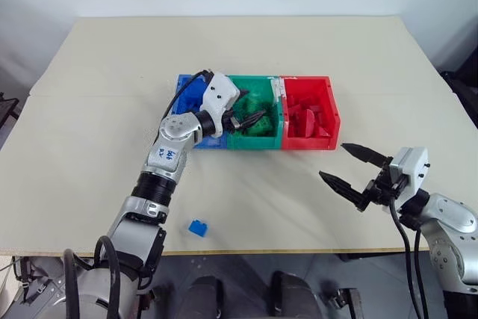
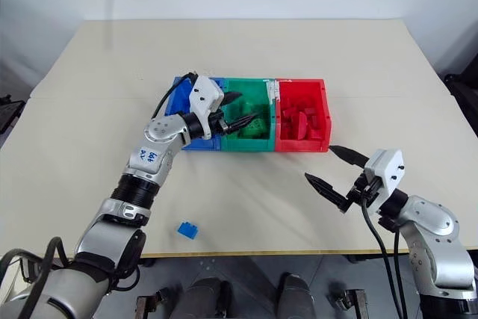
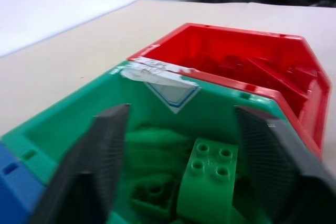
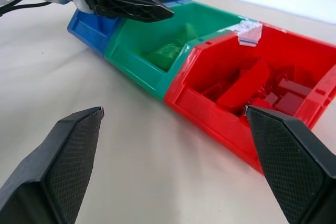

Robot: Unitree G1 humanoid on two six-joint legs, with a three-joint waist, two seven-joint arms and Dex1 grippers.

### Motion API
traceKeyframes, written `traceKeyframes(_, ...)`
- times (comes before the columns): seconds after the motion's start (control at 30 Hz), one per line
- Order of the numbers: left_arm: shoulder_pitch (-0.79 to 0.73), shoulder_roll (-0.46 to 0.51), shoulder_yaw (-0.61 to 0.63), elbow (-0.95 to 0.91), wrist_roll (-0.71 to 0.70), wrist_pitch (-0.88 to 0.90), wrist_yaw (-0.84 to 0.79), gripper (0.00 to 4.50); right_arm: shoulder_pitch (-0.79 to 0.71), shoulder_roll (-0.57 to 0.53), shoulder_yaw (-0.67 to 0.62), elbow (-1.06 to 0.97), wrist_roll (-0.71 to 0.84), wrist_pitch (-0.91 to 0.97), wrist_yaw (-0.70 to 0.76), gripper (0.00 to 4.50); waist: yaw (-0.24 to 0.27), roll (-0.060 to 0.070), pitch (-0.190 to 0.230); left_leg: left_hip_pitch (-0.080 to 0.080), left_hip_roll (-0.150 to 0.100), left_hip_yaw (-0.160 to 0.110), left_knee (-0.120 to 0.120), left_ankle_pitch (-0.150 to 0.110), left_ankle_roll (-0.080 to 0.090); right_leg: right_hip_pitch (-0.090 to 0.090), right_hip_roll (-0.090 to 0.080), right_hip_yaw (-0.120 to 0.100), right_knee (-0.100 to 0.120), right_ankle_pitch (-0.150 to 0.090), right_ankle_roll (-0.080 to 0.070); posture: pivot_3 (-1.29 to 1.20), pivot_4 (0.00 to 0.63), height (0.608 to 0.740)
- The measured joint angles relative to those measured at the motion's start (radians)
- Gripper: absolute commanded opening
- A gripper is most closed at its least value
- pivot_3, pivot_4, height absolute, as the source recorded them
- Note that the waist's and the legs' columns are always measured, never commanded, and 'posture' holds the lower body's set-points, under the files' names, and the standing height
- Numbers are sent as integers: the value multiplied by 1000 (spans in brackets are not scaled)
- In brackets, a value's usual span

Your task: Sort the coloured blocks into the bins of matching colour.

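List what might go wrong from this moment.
The left gripper hangs open over the green bin; pulling back, it might clip the rim and shift the joined bins. One blue block lies near the table's front edge, so a clumsy grasp could knock it off.

The left gripper [image 2: 240, 113] hangs over the green bin [image 2: 263, 89], fingers spread with nothing between them. The right gripper [image 2: 337, 170], fingers wide, is past the red bin [image 2: 323, 113]. A blue block [image 2: 187, 229] lies nearer the table's front edge than both.
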Motion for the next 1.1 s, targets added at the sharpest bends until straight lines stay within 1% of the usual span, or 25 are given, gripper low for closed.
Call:
traceKeyframes(0.13,148,88,44,-119,-32,-17,-76,4469,4,-13,0,5,3,-6,39,4500,-3,0,0,1,1,0,0,0,0,0,0,0,1,0,0,0,150,740)
traceKeyframes(0.23,294,205,104,-241,-82,-23,-163,4469,-31,-35,12,29,5,-23,105,4500,-8,0,0,1,2,0,1,0,0,0,0,1,1,0,0,0,150,740)
traceKeyframes(0.27,371,266,140,-293,-114,-28,-214,4469,-61,-51,30,56,5,-24,144,4500,-12,0,0,2,2,0,1,0,0,0,0,1,1,0,0,0,150,740)
traceKeyframes(0.37,561,395,247,-348,-176,-62,-337,4469,-115,-76,59,121,4,-41,230,4500,-20,0,0,2,3,0,1,0,0,0,0,1,1,0,0,0,150,740)
traceKeyframes(0.43,647,452,312,-357,-208,-77,-395,4469,-140,-89,73,159,4,-47,272,4500,-13,0,0,1,2,-1,1,0,0,1,0,0,1,0,0,0,150,740)
traceKeyframes(0.57,837,551,485,-380,-288,-76,-482,4469,-179,-118,121,195,5,-45,381,4500,-5,0,0,1,3,-2,1,-1,0,0,0,0,1,0,-1,0,150,740)
traceKeyframes(0.6,880,569,519,-382,-297,-70,-497,4469,-178,-120,124,201,5,-43,400,4500,-3,0,0,1,3,-2,1,-1,0,0,0,0,1,0,-1,0,150,740)
traceKeyframes(0.67,933,578,546,-403,-309,-64,-517,4469,-185,-116,143,203,5,-44,418,4500,2,0,0,1,3,-1,1,-1,0,1,0,0,1,0,-1,0,150,740)
traceKeyframes(0.8,952,559,511,-502,-321,-39,-525,4469,-187,-108,173,203,2,-60,452,4500,4,0,0,1,2,-2,1,-1,0,1,-1,0,1,0,-1,0,150,740)
traceKeyframes(0.93,949,556,437,-610,-322,-16,-531,4469,-159,-129,172,199,4,-63,484,4500,-1,0,0,1,2,-1,1,-1,-1,0,0,0,1,0,-1,0,150,740)
traceKeyframes(1.03,911,558,301,-667,-291,-1,-555,4469,-97,-180,165,161,9,-52,533,4500,2,1,0,1,2,-1,1,-1,0,1,0,0,1,0,-1,0,150,740)
traceKeyframes(1.1,862,554,230,-671,-263,17,-553,4469,-72,-186,167,128,18,-46,547,4500,1,0,0,2,2,0,1,-1,-1,1,0,0,1,0,-1,0,150,740)
